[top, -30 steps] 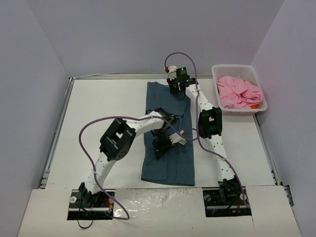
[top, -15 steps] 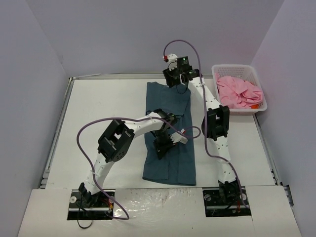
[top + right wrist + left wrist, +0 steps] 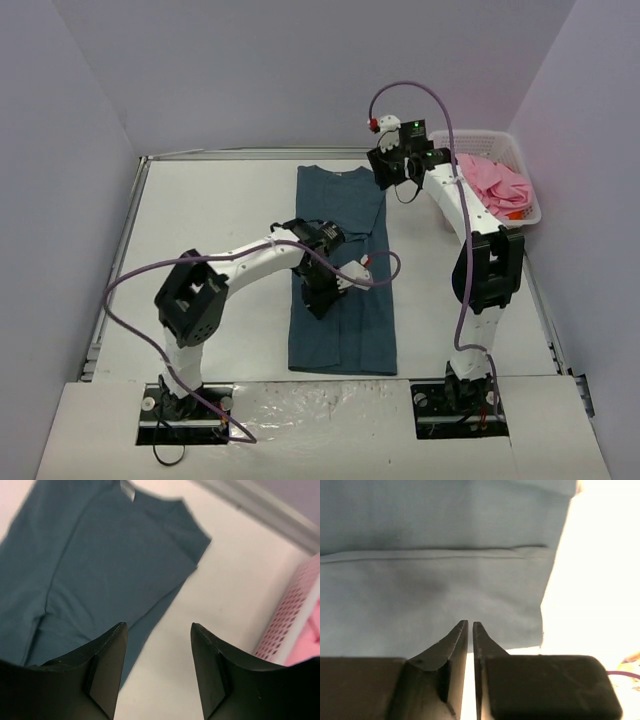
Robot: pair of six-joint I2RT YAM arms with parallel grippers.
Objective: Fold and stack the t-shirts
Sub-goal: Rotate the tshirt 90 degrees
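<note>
Two t-shirts in view. Teal t-shirt (image 3: 350, 335) lies flat at the centre of the white tabletop (image 3: 220, 220) as a long narrow strip, collar end at 12 o'clock, hem at 6 o'clock, with a lengthwise folded edge showing down its lower half. Pink t-shirt (image 3: 497, 185) sits bunched inside the white lattice basket (image 3: 527, 180), at roughly 2 o'clock from the teal one, against the right wall and well apart from it. Left claw (image 3: 320, 295) is over the middle of the teal strip, slightly to its 9 o'clock side, arm reaching in from 8 o'clock. In the left wrist view the left claw (image 3: 470, 624) is closed down to a hairline slit, tips pointing at the teal cloth (image 3: 435, 580) near one of its edges; no fabric visible between the tips, and I can't tell if they touch the cloth. Right claw (image 3: 392, 168) is raised at 1 o'clock from the shirt, between its collar corner and the basket. In the right wrist view the right claw (image 3: 157, 627) is spread about halfway with nothing held: bare tabletop between the fingers, teal collar end (image 3: 110, 565) at 10 o'clock, basket wall (image 3: 287, 615) at 3 o'clock.
</note>
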